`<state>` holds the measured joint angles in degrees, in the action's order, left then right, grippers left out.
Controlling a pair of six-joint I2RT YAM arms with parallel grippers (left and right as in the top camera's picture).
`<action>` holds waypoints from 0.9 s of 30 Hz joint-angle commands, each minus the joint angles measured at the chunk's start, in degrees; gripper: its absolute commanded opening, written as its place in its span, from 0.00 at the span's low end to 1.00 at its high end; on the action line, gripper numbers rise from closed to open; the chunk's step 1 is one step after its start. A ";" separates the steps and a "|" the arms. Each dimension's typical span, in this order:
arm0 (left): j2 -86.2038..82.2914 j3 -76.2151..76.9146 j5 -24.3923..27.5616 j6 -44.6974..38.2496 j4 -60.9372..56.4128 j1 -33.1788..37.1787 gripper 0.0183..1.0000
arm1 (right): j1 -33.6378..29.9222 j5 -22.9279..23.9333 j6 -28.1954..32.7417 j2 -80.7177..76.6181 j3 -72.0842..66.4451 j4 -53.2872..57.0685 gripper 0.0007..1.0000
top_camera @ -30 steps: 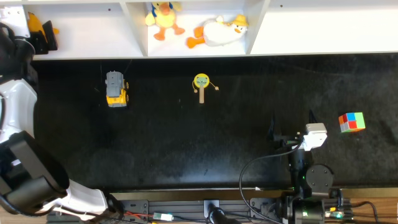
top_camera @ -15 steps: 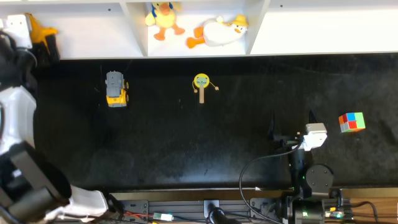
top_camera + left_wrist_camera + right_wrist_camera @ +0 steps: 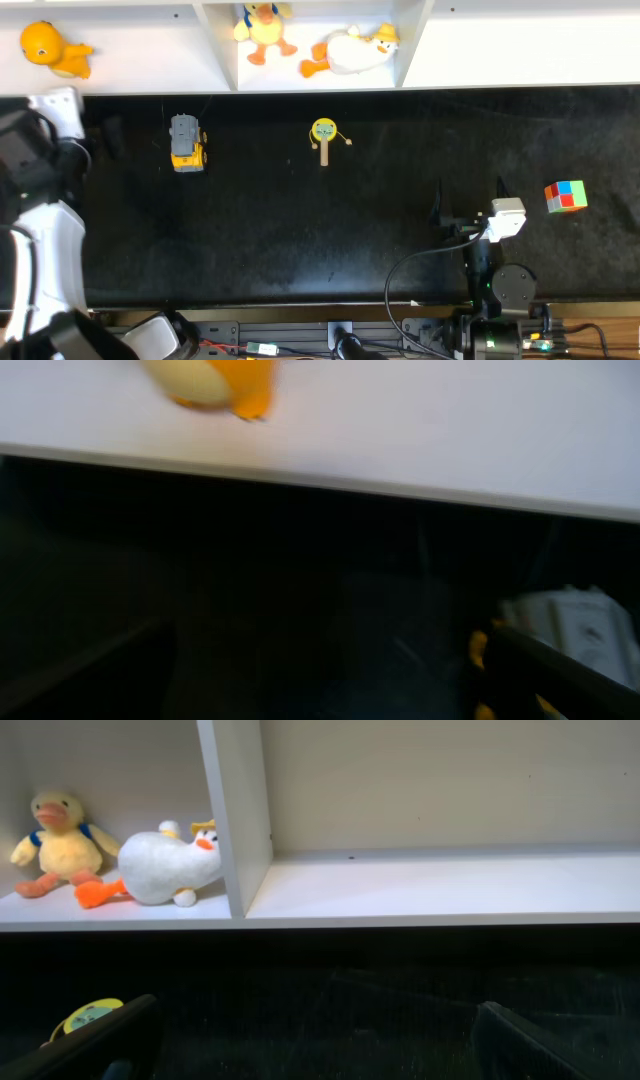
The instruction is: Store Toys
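Left gripper [image 3: 330, 672] is moving well above the black mat [image 3: 300, 230], just in front of the shelf [image 3: 150, 62], with its jaws spread wide and nothing between them. Right gripper [image 3: 310, 1045] is parked near its base, likewise wide open and empty. An orange toy [image 3: 55, 48] is seen in the left compartment, and a yellow duck plush [image 3: 262, 28] and a white duck plush [image 3: 350, 50] in the middle one. Still to be stored: toy truck [image 3: 186, 142], rattle [image 3: 324, 138], colour cube [image 3: 565, 196], all on the mat and well apart. The truck is judged next, being nearest the left gripper. Likely risks: the truck could be rolled away if one finger touches first, since it sits on wheels; the shelf lip could be struck on the way in; the orange toy could be knocked if the same compartment is used. The truck's long axis runs from the shelf toward the arm bases, grey end at the shelf side, yellow end nearer the bases; the front cannot be told. The rattle's head points to the shelf, handle to the bases.
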<state>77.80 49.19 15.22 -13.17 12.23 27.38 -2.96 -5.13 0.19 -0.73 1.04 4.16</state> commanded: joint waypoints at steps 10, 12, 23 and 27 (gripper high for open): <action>-12.22 -3.19 -2.47 7.98 17.25 -12.04 1.00 | -0.17 -0.37 -0.22 0.52 -0.76 -0.22 1.00; -12.26 -3.19 -3.65 9.16 17.90 -14.60 1.00 | -0.17 -0.39 -0.22 0.52 -0.76 -0.22 0.99; -5.62 -3.19 -10.64 13.84 15.04 -22.84 1.00 | -0.17 -0.39 -0.22 0.52 -0.76 -0.22 1.00; -2.12 -3.19 -11.52 13.88 12.66 -24.55 1.00 | -0.17 -0.37 -0.22 0.52 -0.76 -0.22 0.99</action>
<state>73.19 46.37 6.42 -1.04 26.39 4.12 -2.96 -5.15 0.21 -0.73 1.04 4.16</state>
